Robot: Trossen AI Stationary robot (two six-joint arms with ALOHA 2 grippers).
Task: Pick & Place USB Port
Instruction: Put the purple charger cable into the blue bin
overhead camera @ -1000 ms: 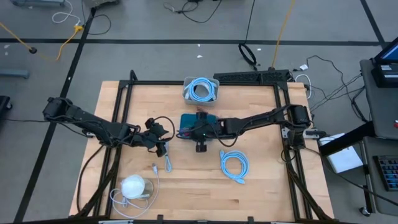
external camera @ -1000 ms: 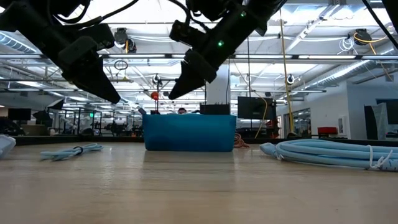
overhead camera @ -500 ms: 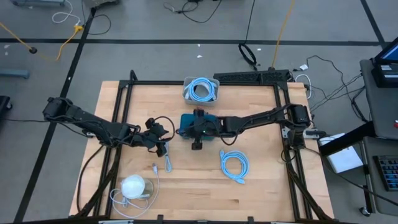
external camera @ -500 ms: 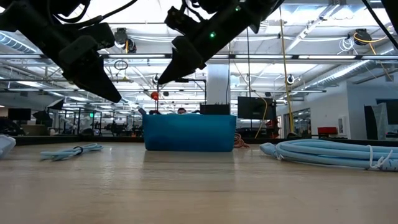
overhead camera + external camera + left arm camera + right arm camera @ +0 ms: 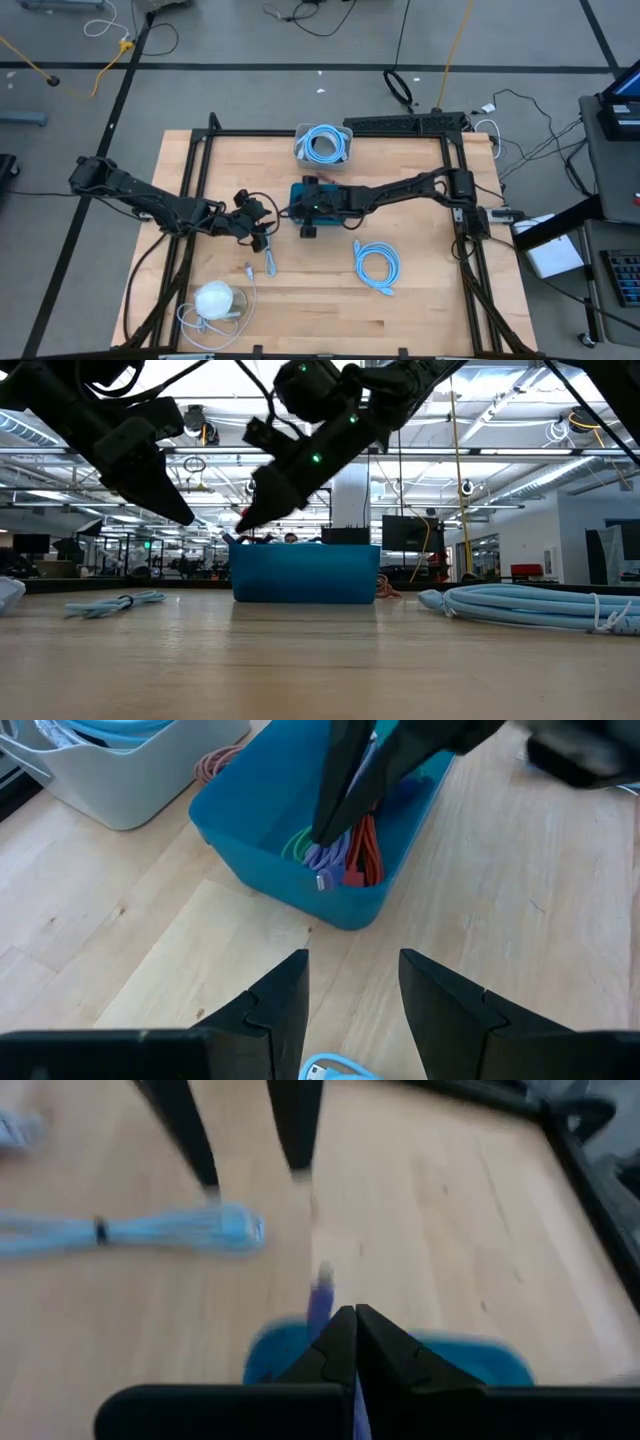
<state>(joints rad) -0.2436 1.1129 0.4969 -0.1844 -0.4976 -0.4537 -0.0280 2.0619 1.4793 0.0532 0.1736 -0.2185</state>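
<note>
Our right gripper (image 5: 335, 815) has its jaws pinched on a purple USB cable (image 5: 325, 870) in the blue bin (image 5: 297, 190). We should lift straight up. Our left gripper (image 5: 262, 237), jaws apart and empty, waits at eight o'clock.

The table (image 5: 420, 300) is showing pale, smooth wood with a visible grain and a matt finish, framed by dark metal rails (image 5: 200, 190). At its centre the blue bin (image 5: 260, 830) is looking like smooth matt plastic, and the grey bin (image 5: 322, 146) at 12 o'clock from it is looking like the same plastic. The coiled light-blue cable (image 5: 376, 268) at 4 o'clock is showing a smooth rubbery sheath.
</note>
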